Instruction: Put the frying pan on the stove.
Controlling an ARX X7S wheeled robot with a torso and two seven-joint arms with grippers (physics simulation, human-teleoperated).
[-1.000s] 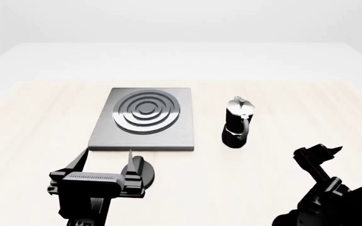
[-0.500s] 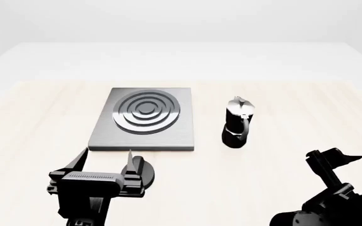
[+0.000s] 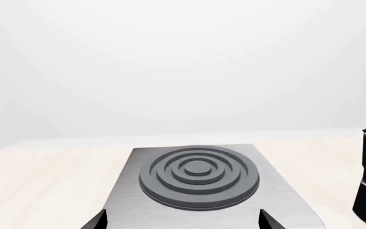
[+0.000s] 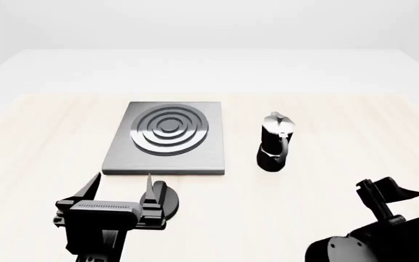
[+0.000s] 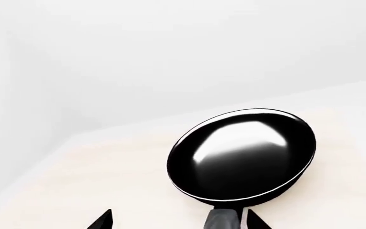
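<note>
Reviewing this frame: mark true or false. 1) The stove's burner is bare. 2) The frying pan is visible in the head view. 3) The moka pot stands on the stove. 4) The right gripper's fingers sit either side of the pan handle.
1) True: nothing rests on the stove.
2) False: the frying pan shows only in the right wrist view.
3) False: the moka pot stands on the table beside it.
4) True: the right gripper straddles the handle, open.
</note>
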